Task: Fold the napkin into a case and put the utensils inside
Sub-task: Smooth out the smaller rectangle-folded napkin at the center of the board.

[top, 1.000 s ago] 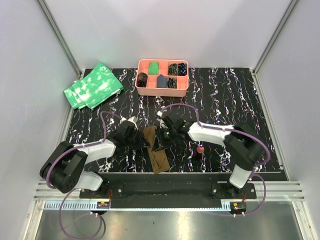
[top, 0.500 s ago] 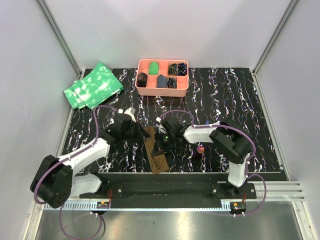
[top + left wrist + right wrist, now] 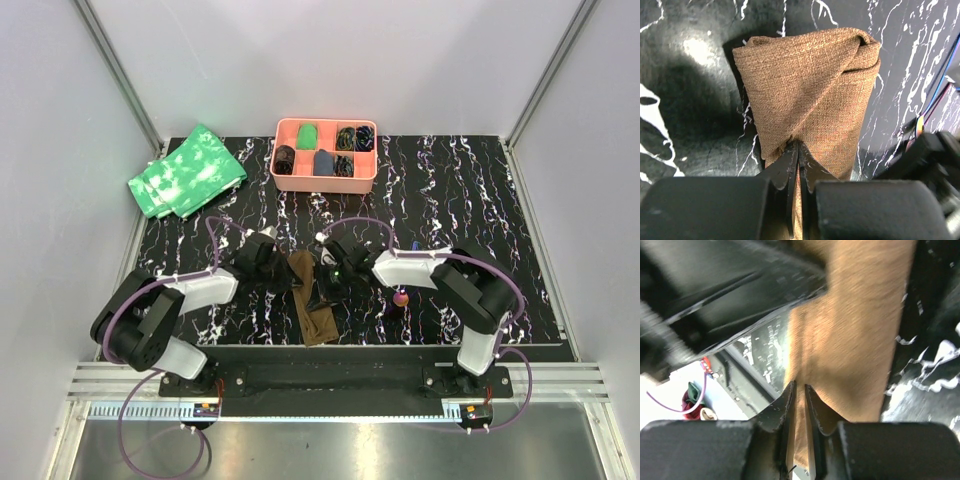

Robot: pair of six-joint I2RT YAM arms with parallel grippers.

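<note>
Far left, at the back: green white-mottled cloths (image 3: 187, 170) lie in a heap on the table (image 3: 460, 190).

Left of centre: the left gripper (image 3: 284, 273) (image 3: 798, 152) has its fingers pressed together, pinching the left edge of the napkin (image 3: 311, 300) (image 3: 807, 85).

Centre, near the front edge: the napkin lies as a narrow brown layered strip, its far end folded over on itself in the left wrist view. Behind it, well apart, stands the pink tray (image 3: 324, 184).

Right of centre: the right gripper (image 3: 326, 290) (image 3: 799, 392) meets the strip from the other side – fingers nearly together, brown cloth caught in the slit; that view is blurred.

Further right: the utensils (image 3: 401, 298) rest just beside the right forearm – outside the napkin.
</note>
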